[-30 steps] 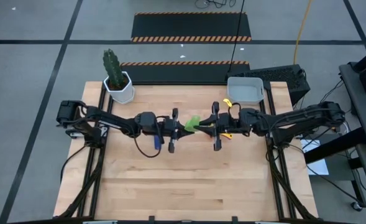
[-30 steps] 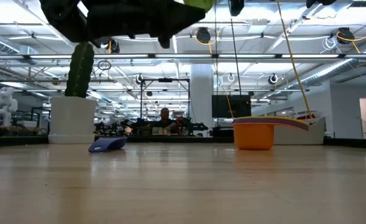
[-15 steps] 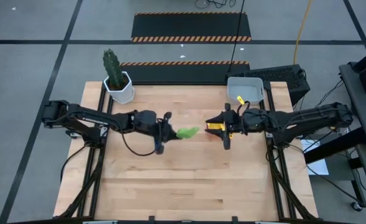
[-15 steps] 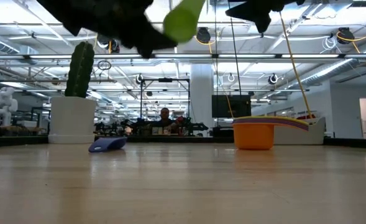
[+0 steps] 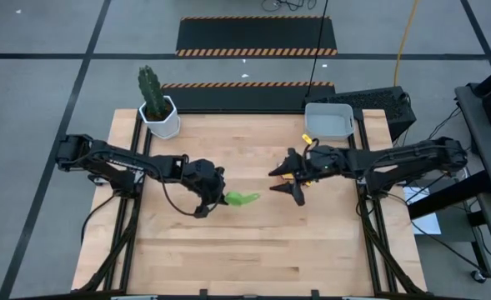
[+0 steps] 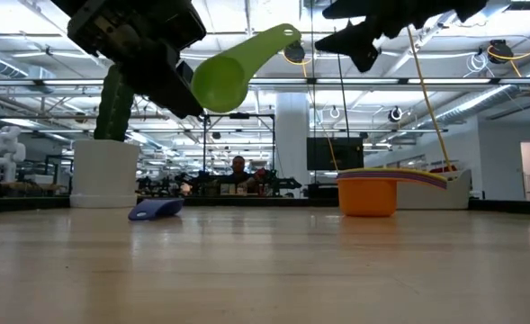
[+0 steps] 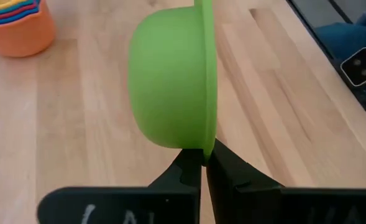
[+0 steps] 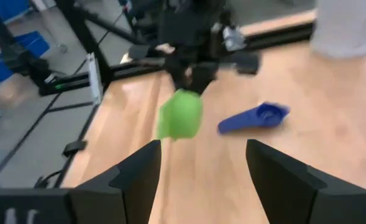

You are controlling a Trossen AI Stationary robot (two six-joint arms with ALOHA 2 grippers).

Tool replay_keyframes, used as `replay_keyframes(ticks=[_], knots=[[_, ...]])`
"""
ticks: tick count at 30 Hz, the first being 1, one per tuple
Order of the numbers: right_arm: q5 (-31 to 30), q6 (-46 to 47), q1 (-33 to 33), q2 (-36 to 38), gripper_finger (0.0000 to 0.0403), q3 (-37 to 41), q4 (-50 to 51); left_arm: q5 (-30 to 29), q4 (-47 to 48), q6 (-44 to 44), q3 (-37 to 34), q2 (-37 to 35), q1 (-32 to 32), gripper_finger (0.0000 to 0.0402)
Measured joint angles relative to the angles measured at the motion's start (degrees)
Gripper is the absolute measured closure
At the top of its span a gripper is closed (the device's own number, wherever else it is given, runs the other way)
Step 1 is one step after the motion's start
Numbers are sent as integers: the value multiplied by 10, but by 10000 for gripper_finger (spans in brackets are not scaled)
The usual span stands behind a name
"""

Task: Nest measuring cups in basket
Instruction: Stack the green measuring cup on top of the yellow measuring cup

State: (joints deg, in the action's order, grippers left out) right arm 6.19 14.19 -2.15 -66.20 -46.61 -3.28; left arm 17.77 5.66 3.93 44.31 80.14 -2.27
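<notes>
Green, smooth plastic catches our eye first: a green measuring cup, a round bowl on a long flat handle, is held above the surface near its middle. We see the left end effector with its two dark fingers pressed together on the cup's thin rim, the bowl bulging to one side. In the low view the cup hangs well clear of the wood, its long axis tilted, bowl lower and handle tip higher. From above, that axis runs across the surface toward the right arm.

We see the right end effector just beyond the cup, apart from it, with its fingers spread and nothing between them. Behind it an orange measuring cup sits upright on the surface with several other cups, yellow among them, nested inside, their handles sticking out to one side. A dark blue measuring cup lies on the wood under the left arm.

We find the basket, a light grey bin with rounded corners, at the far right edge of the surface. A white hexagonal cactus pot stands at the far left corner. The near half of the pale wooden planks lies open and bare.
</notes>
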Motion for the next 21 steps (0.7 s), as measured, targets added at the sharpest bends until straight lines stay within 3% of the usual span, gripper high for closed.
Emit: replay_keyframes(ticks=[8, 17, 21], knots=[[73, 20, 0, -71, 176, 0, -86, -3, 3, 0, 0, 0, -1, 389], [76, 32, 0, -119, 180, 0, -140, -17, 3, 6, 0, 0, -1, 385], [76, 36, 0, -133, 212, 0, -157, -18, 3, 9, 0, 1, -1, 394]])
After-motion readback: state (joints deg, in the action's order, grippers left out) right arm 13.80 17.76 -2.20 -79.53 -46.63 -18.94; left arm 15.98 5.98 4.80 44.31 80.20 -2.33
